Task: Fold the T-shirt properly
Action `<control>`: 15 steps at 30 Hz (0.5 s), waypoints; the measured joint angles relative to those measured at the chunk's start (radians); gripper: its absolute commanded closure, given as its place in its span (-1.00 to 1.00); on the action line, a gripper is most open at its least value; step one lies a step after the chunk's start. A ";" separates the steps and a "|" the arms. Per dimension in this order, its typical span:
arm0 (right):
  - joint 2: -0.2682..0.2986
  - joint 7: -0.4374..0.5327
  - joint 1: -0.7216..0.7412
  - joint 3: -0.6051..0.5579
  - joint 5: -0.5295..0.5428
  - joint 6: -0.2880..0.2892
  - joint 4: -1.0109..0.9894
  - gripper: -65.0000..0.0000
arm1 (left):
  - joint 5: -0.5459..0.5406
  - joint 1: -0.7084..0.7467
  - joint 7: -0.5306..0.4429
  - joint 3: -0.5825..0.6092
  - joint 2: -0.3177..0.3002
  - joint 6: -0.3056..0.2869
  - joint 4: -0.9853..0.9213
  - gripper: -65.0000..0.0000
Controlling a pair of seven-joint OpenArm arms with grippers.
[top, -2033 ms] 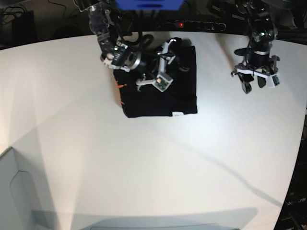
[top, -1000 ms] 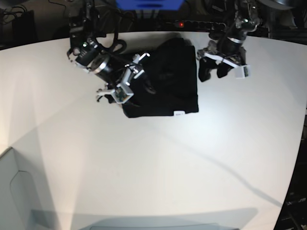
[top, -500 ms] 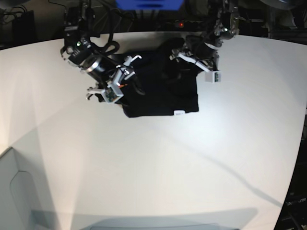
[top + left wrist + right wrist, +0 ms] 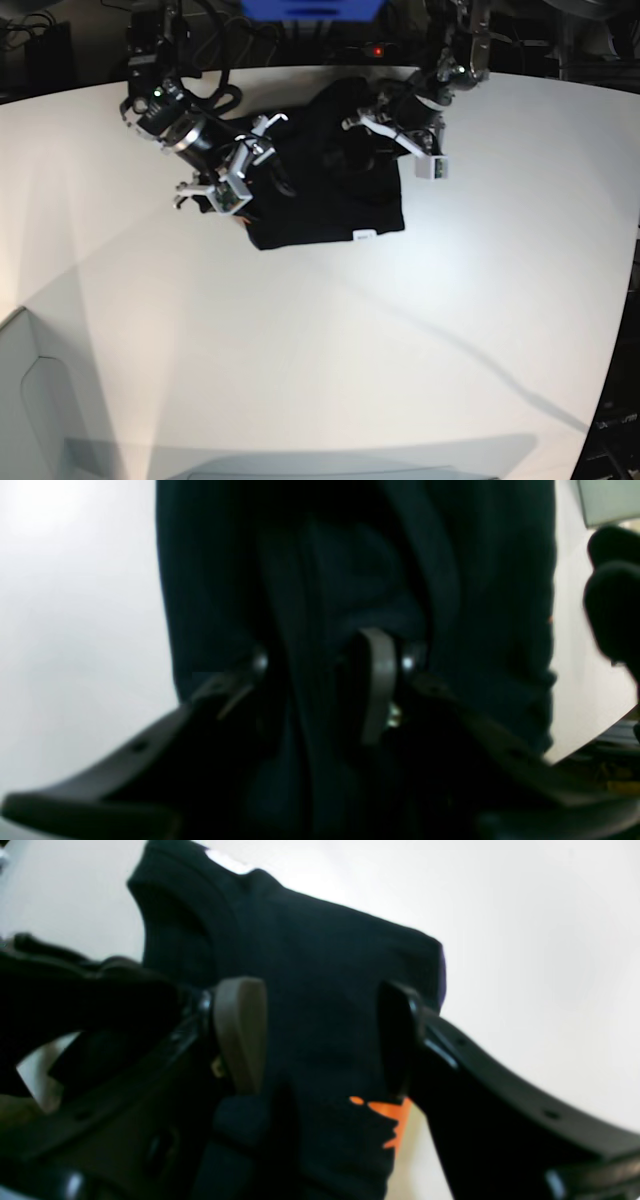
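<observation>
Left end effector [image 4: 330, 665] has moved over T-shirt [image 4: 330, 180] — closing on a ridge of cloth, likely for folding. Right end effector [image 4: 320, 1035] released, straddling left edge. Shirt: far-centre counter [image 4: 300, 340].

The large plain black cloth T-shirt [image 4: 350, 580] is seen filling the centre from 12 to 6 o'clock. A ridge of its fabric lies between the left gripper [image 4: 320, 680] fingers. White tabletop [image 4: 75, 630] is seen at 9 o'clock.
</observation>
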 measured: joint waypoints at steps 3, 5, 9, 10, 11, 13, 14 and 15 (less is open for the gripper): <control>0.002 0.000 0.000 0.000 0.000 0.000 0.000 -0.11 | -0.002 0.004 -0.001 0.000 0.002 0.000 0.002 0.60; 0.002 0.000 0.000 0.000 0.000 0.000 -0.001 -0.11 | -0.001 0.003 -0.001 0.000 0.002 0.000 0.002 0.79; 0.002 0.000 0.000 0.000 0.000 0.000 -0.001 -0.11 | -0.002 -0.016 0.007 0.000 0.002 0.001 0.005 0.99; 0.003 0.000 0.000 0.000 0.000 0.000 -0.002 -0.11 | 0.000 -0.016 0.012 0.000 0.002 0.002 0.018 0.99; 0.002 0.000 0.000 0.000 0.000 0.000 -0.002 -0.11 | 0.000 -0.011 0.014 0.000 0.002 0.003 0.037 1.00; 0.002 0.000 0.000 0.000 0.000 0.000 -0.002 -0.11 | 0.000 -0.002 0.019 0.001 -0.002 0.008 0.087 1.00; 0.003 -0.001 0.000 0.000 0.000 0.000 -0.002 -0.11 | -0.005 0.008 0.013 -0.002 -0.001 0.007 0.115 1.00; 0.003 -0.001 0.000 0.000 0.000 0.000 -0.002 -0.11 | -0.006 0.022 0.005 -0.007 -0.001 0.005 0.143 1.00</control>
